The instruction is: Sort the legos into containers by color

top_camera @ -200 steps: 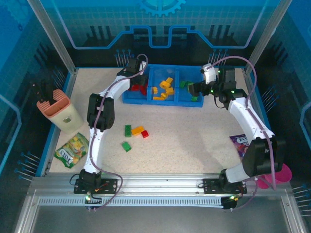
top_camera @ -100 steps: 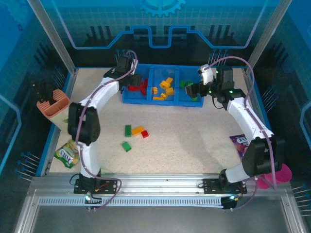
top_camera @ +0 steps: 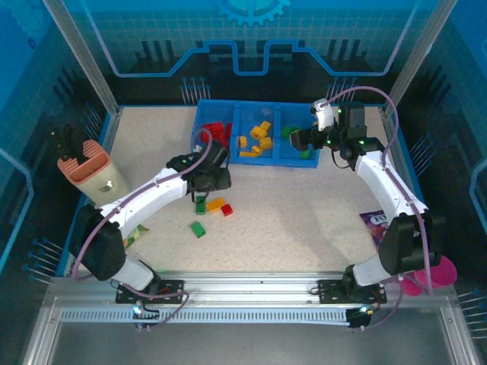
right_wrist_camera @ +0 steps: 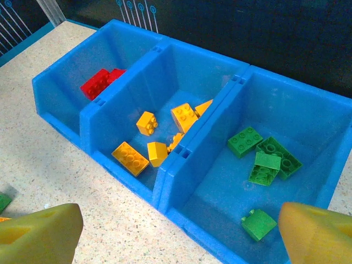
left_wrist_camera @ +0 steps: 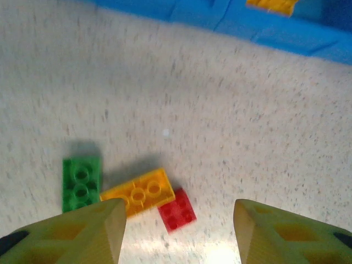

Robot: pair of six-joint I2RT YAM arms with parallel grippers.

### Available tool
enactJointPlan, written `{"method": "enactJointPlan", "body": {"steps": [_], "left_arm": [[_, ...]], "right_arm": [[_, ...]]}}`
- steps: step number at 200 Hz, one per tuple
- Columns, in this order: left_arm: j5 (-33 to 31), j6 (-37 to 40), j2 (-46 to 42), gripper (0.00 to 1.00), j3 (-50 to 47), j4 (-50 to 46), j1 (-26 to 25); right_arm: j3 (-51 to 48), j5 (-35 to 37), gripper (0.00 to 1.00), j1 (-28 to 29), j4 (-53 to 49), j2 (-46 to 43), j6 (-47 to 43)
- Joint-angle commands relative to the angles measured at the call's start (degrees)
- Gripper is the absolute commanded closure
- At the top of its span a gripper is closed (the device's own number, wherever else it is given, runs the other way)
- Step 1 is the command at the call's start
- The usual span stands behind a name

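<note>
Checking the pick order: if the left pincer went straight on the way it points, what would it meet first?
The left pincer, open, aims down at the table. Most likely it meets the red brick first, right beside the yellow-orange brick. Depth is unclear.

Overhead view: bright, even white light falls from above on the speckled beige tabletop (top_camera: 304,205). The blue-tinted enclosure walls (top_camera: 30,91) around it stay dim. Soft, faint shadows lie beneath both arms. Focus is sharp, and the frame posts lean outward toward the edges.

Left wrist view: the whole picture is soft and smeared, most of all the shallow blue plastic tray (left_wrist_camera: 275,27) along the top. A green studded brick (left_wrist_camera: 81,184), a yellow-orange brick (left_wrist_camera: 140,192) and a red brick (left_wrist_camera: 177,210) cast short dark shadows toward the top. A white glare patch sits at bottom centre. The yellow-green fingers (left_wrist_camera: 82,231) of the left gripper (left_wrist_camera: 179,234) are out of focus.

Right wrist view: crisp and bright, with the tray evenly lit against a dark background. The right gripper (right_wrist_camera: 179,225) has blurred fingers (right_wrist_camera: 38,231) in the bottom corners.
</note>
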Motion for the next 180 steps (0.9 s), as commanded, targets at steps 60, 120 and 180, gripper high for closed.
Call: {"method": "enactJointPlan", "body": {"steps": [60, 120, 180], "left_arm": [[-2.44, -19.98, 3.13, 0.46, -5.6, 2.16, -6.54], [-1.73, -18.19, 8.48, 0.43, -5.49, 3.28, -6.54], [-0.97, -18.78, 11.73, 0.43, -5.93, 4.87, -6.47]], "right_arm": [[2.26, -3.05, 0.06, 0.73, -1.91, 1.79, 1.75], [3.1, -3.35, 0.03, 0.9, -3.18, 3.89, 1.64], [3.11, -3.09, 0.0, 0.92, -3.03, 4.79, 0.96]]}}
